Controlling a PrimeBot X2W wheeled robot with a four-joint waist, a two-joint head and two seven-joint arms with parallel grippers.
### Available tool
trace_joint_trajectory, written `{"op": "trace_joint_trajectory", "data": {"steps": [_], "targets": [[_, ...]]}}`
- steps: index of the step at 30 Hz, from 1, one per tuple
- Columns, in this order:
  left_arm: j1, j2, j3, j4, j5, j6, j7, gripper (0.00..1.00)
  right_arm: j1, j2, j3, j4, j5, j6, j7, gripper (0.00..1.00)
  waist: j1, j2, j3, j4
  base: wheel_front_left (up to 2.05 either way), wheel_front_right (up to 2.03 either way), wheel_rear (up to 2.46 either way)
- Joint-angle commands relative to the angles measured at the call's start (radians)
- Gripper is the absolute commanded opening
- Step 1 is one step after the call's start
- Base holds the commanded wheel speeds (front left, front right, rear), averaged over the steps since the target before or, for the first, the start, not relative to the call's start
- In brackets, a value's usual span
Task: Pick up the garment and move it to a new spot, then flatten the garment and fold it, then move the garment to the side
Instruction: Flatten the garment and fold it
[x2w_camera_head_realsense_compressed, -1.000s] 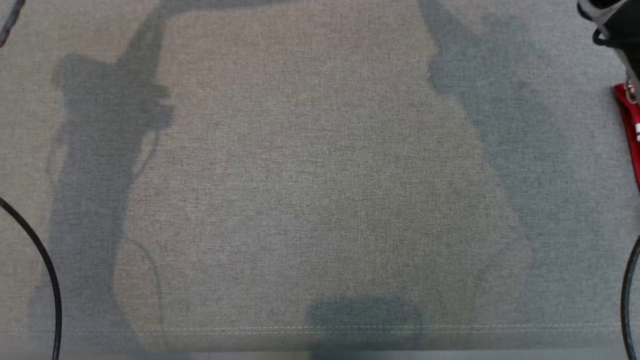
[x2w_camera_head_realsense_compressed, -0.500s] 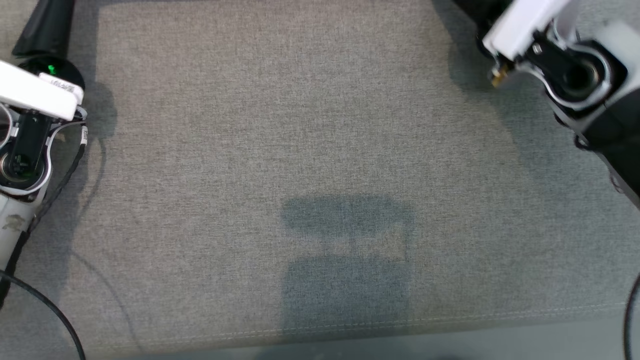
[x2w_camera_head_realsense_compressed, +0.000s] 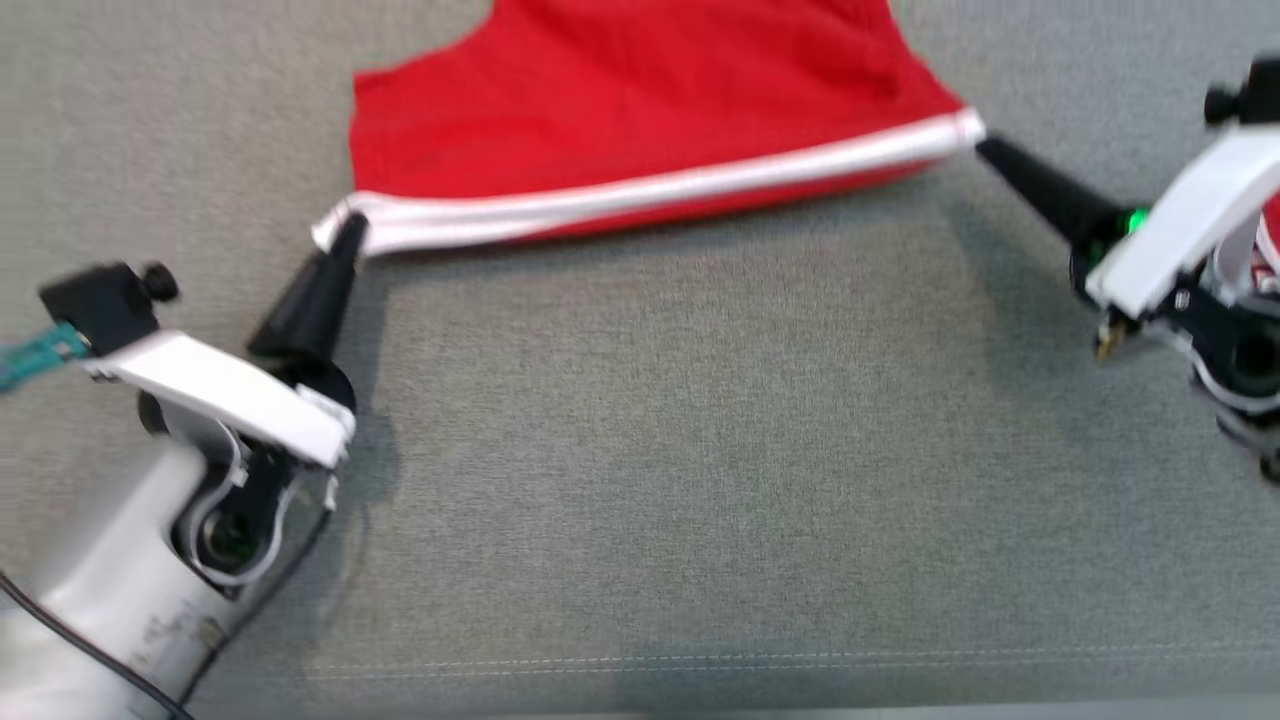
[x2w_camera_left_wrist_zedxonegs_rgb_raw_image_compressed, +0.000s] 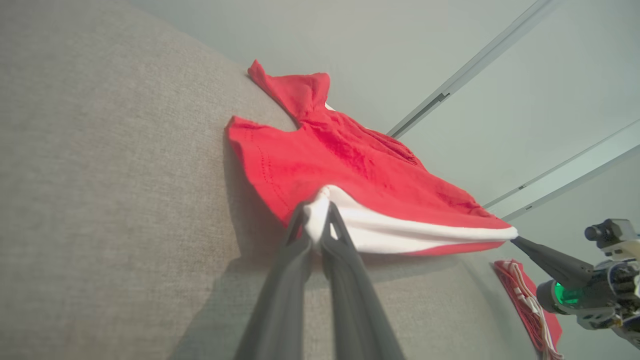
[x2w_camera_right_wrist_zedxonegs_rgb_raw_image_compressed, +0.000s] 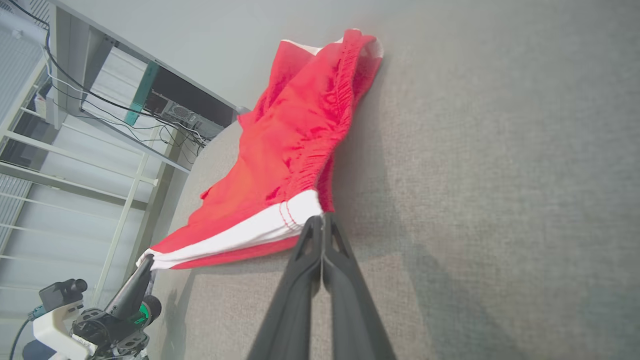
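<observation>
The garment (x2w_camera_head_realsense_compressed: 640, 100) is red with a white band along one edge and lies on the grey fabric surface at the top of the head view. That banded edge is stretched between my two grippers. My left gripper (x2w_camera_head_realsense_compressed: 345, 235) is shut on the band's left corner, and the left wrist view shows its fingers pinching the white hem of the garment (x2w_camera_left_wrist_zedxonegs_rgb_raw_image_compressed: 360, 170). My right gripper (x2w_camera_head_realsense_compressed: 982, 147) is shut on the right corner. In the right wrist view the garment (x2w_camera_right_wrist_zedxonegs_rgb_raw_image_compressed: 290, 150) trails away from the closed fingertips (x2w_camera_right_wrist_zedxonegs_rgb_raw_image_compressed: 312, 227), partly lifted off the surface.
The grey fabric surface (x2w_camera_head_realsense_compressed: 640, 450) spreads wide in front of the garment, and its stitched front edge (x2w_camera_head_realsense_compressed: 640, 660) runs along the bottom. A second red cloth with white stripes (x2w_camera_left_wrist_zedxonegs_rgb_raw_image_compressed: 525, 305) lies to the right, behind the right arm. Metal shelving with cables (x2w_camera_right_wrist_zedxonegs_rgb_raw_image_compressed: 75, 150) stands beyond the surface.
The head view has shifted, so the camera moved. The garment, out of view a second ago, now shows at the top, and both grippers have come into view gripping its white edge.
</observation>
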Motion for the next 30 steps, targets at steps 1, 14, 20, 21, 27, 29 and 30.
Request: {"op": "trace_joint_trajectory", "data": {"steps": [1,14,20,21,27,29,30], "targets": [[0.024,0.029,0.045,0.000,0.030,-0.007,-0.013,0.00,0.077,-0.046,0.009,-0.019,-0.007,0.000,-0.024,0.00,-0.0001,0.0000,-0.072,0.025,0.00,0.00,0.00],[0.298,-0.085,0.116,0.055,0.269,-0.007,-0.013,0.00,0.389,-0.043,0.074,-0.031,-0.005,0.000,-0.181,0.00,-0.0001,0.0000,-0.269,0.037,0.00,0.00,0.00],[0.376,-0.118,0.153,0.067,0.322,-0.007,-0.013,0.00,0.461,-0.038,0.090,-0.028,-0.005,0.000,-0.199,0.00,-0.0001,0.0000,-0.324,0.030,0.00,0.00,0.00],[0.391,-0.125,0.160,0.066,0.329,-0.007,-0.013,0.00,0.474,-0.038,0.094,-0.028,-0.008,0.000,-0.202,0.00,-0.0001,0.0000,-0.332,0.029,0.00,0.00,0.00],[0.453,-0.155,0.201,0.061,0.367,-0.007,-0.013,0.00,0.523,-0.034,0.103,-0.016,-0.030,0.000,-0.238,0.10,-0.0001,0.0000,-0.349,0.024,0.00,0.00,0.00],[0.461,-0.161,0.215,0.065,0.386,-0.007,-0.013,0.83,0.522,-0.030,0.112,0.004,-0.060,0.000,-0.254,1.00,-0.0001,0.0000,-0.351,0.024,0.00,0.00,0.00],[0.465,-0.164,0.223,0.071,0.395,-0.007,-0.013,1.00,0.521,-0.028,0.112,0.014,-0.072,0.000,-0.264,1.00,-0.0001,0.0000,-0.352,0.024,0.00,0.00,0.00]]}}
